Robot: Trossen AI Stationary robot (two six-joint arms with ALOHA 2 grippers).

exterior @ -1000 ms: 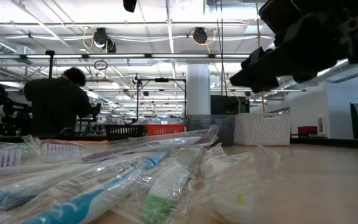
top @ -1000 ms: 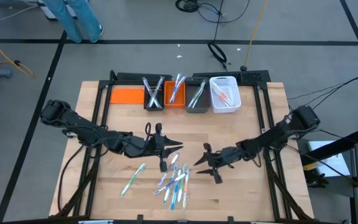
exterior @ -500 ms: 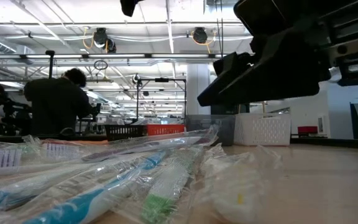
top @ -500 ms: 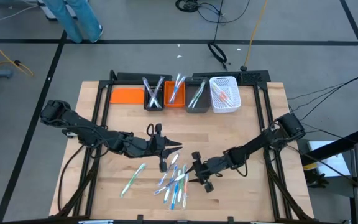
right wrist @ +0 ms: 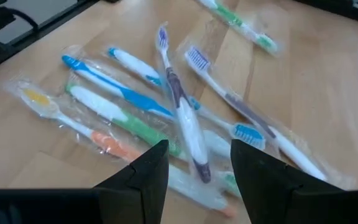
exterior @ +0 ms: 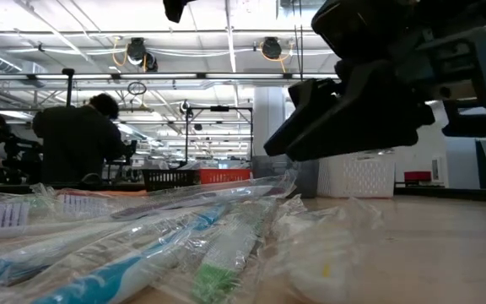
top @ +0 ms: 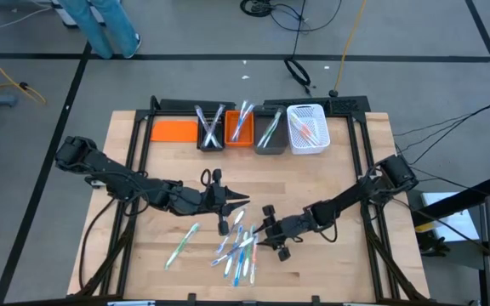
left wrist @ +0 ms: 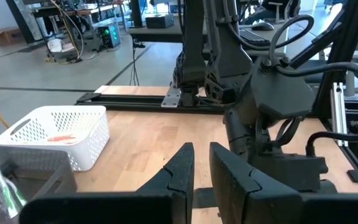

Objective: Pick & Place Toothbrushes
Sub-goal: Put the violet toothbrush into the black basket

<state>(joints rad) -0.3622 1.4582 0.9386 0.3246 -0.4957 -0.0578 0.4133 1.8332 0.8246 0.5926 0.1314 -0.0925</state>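
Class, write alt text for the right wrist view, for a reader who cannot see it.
The right tool, open and empty, hangs just above a loose pile of wrapped toothbrushes on the wooden table. The brushes lie crossed over one another, with blue, green, purple, white and orange handles, while one green brush lies apart from the pile.

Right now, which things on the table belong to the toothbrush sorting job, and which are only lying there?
Belong to the job:
- wrapped toothbrushes heaped on the table
- stray toothbrush beside the heap
- white basket
- grey bins
- right gripper, open at the heap

Only lying there:
- flat orange piece
- left gripper, waiting
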